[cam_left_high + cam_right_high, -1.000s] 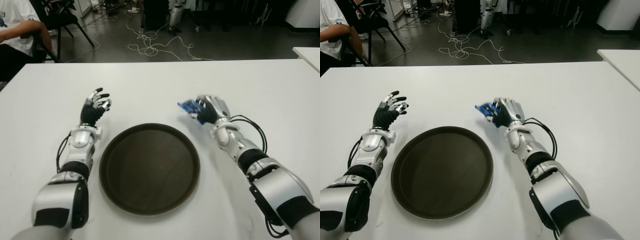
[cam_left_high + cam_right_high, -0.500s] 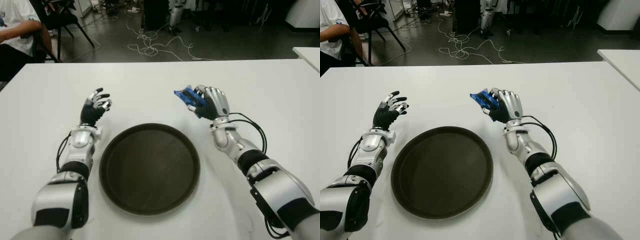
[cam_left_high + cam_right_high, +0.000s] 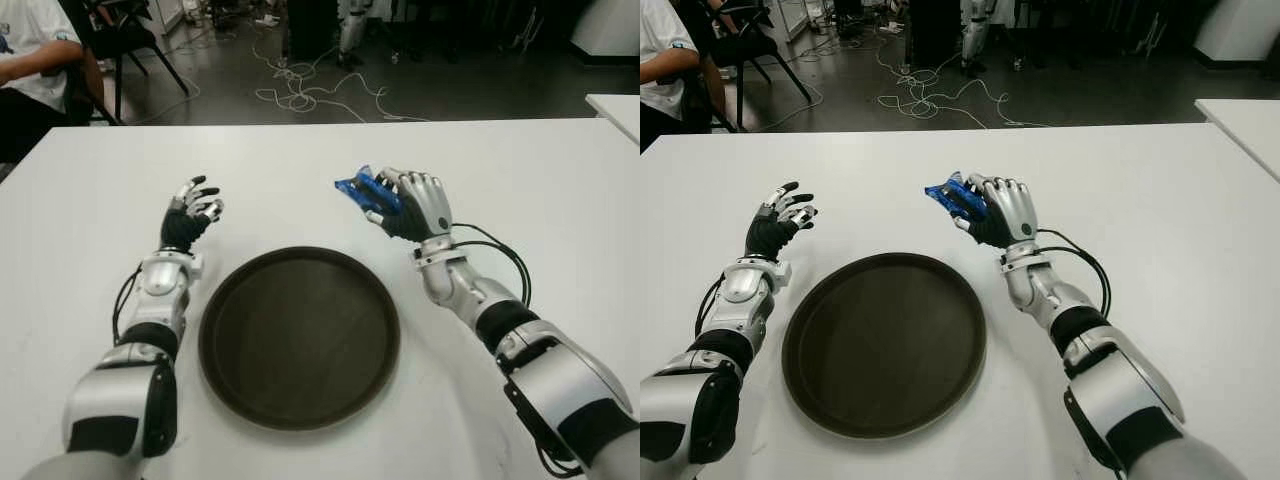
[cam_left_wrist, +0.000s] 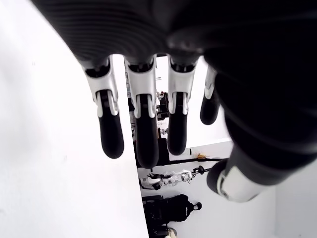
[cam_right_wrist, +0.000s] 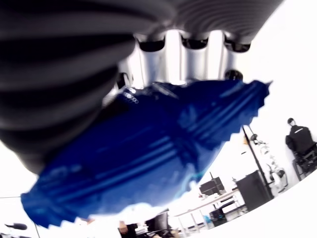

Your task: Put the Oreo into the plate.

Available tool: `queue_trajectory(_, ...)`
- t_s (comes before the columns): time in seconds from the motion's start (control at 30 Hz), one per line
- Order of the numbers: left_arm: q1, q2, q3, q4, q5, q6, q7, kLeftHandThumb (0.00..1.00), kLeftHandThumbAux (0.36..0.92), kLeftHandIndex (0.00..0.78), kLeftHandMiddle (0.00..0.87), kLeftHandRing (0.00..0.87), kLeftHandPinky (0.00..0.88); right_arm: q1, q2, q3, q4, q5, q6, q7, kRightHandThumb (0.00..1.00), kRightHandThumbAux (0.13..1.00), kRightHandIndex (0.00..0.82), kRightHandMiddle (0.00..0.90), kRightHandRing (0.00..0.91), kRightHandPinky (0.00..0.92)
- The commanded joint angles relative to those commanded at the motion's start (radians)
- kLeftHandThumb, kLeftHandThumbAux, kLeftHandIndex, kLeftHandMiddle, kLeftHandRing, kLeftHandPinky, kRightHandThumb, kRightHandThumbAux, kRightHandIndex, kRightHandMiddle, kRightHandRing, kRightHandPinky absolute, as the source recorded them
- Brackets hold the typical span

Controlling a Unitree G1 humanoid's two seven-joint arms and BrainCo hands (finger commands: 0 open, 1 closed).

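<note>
My right hand [image 3: 395, 203] is shut on a blue Oreo packet [image 3: 362, 190], held above the white table [image 3: 300, 170] just beyond the far right rim of the dark round plate [image 3: 299, 336]. The right wrist view shows the crinkled blue Oreo packet [image 5: 148, 148] pinched under the curled fingers [image 5: 193, 49]. The plate has nothing on it. My left hand [image 3: 192, 208] shows to the left of the plate, beyond its far left rim, with its fingers [image 4: 141, 129] spread and holding nothing.
A person [image 3: 35, 60] sits on a chair beyond the table's far left corner. Cables [image 3: 300, 85] lie on the floor behind the table. Another white table edge [image 3: 615, 105] shows at the far right.
My right hand has lifted the Oreo packet up and moved it left, closer to the plate's far rim. The left hand has not moved.
</note>
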Motion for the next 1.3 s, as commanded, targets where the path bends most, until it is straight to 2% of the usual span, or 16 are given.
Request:
queue_trajectory(0.13, 0.000, 0.001, -0.002, -0.001, 0.001, 0.001, 0.002, 0.373, 0.747, 0.144, 0.249, 0.296, 0.328, 0.025, 0.007, 0.017, -0.039, -0.013, -0.002, -0.005, 0.696, 0.731, 0.429, 0.757, 0.766, 0.777)
queue_trajectory(0.17, 0.000, 0.002, -0.003, -0.001, 0.003, 0.002, 0.005, 0.370, 0.746, 0.144, 0.249, 0.296, 0.327, 0.060, 0.001, 0.035, -0.113, -0.028, 0.003, 0.023, 0.696, 0.731, 0.429, 0.757, 0.766, 0.777)
queue_trajectory(0.23, 0.000, 0.003, -0.007, -0.001, 0.008, 0.002, 0.013, 0.360, 0.725, 0.147, 0.253, 0.298, 0.330, 0.143, -0.038, 0.075, -0.356, -0.051, 0.032, 0.182, 0.695, 0.732, 0.427, 0.756, 0.767, 0.781)
queue_trajectory(0.27, 0.000, 0.004, -0.008, -0.002, 0.010, 0.001, 0.016, 0.359, 0.722, 0.147, 0.254, 0.299, 0.330, 0.161, -0.061, 0.100, -0.431, -0.059, 0.025, 0.269, 0.695, 0.732, 0.427, 0.756, 0.767, 0.782)
queue_trajectory(0.37, 0.001, 0.004, -0.010, -0.003, 0.011, 0.000, 0.018, 0.360, 0.714, 0.151, 0.256, 0.301, 0.329, 0.178, -0.089, 0.119, -0.506, -0.061, 0.022, 0.379, 0.696, 0.732, 0.425, 0.767, 0.782, 0.807)
queue_trajectory(0.5, 0.002, 0.003, -0.011, -0.006, 0.010, -0.002, 0.018, 0.366, 0.708, 0.153, 0.261, 0.303, 0.333, 0.195, -0.146, 0.137, -0.632, -0.031, 0.013, 0.600, 0.696, 0.732, 0.425, 0.778, 0.791, 0.804)
queue_trajectory(0.57, 0.001, 0.002, -0.011, -0.005, 0.011, 0.000, 0.023, 0.368, 0.703, 0.153, 0.265, 0.306, 0.335, 0.206, -0.175, 0.135, -0.669, -0.011, -0.006, 0.669, 0.696, 0.732, 0.424, 0.777, 0.787, 0.790)
queue_trajectory(0.63, 0.000, 0.003, -0.013, -0.004, 0.014, 0.003, 0.030, 0.365, 0.698, 0.153, 0.268, 0.308, 0.335, 0.219, -0.189, 0.127, -0.698, 0.000, -0.009, 0.711, 0.695, 0.732, 0.424, 0.769, 0.778, 0.778)
queue_trajectory(0.87, 0.000, -0.001, -0.006, -0.005, 0.005, 0.002, 0.022, 0.379, 0.717, 0.153, 0.264, 0.309, 0.339, 0.239, -0.181, 0.097, -0.736, 0.019, 0.004, 0.812, 0.693, 0.732, 0.424, 0.737, 0.750, 0.757)
queue_trajectory(1.03, 0.001, 0.001, -0.013, -0.006, 0.013, -0.001, 0.028, 0.350, 0.707, 0.145, 0.252, 0.300, 0.330, 0.243, -0.179, 0.084, -0.754, 0.038, -0.001, 0.879, 0.693, 0.732, 0.424, 0.731, 0.745, 0.752)
queue_trajectory(1.3, 0.000, 0.003, -0.016, -0.004, 0.017, 0.008, 0.029, 0.369, 0.710, 0.143, 0.253, 0.296, 0.329, 0.259, -0.176, 0.067, -0.783, 0.032, 0.003, 0.918, 0.693, 0.732, 0.424, 0.728, 0.744, 0.747)
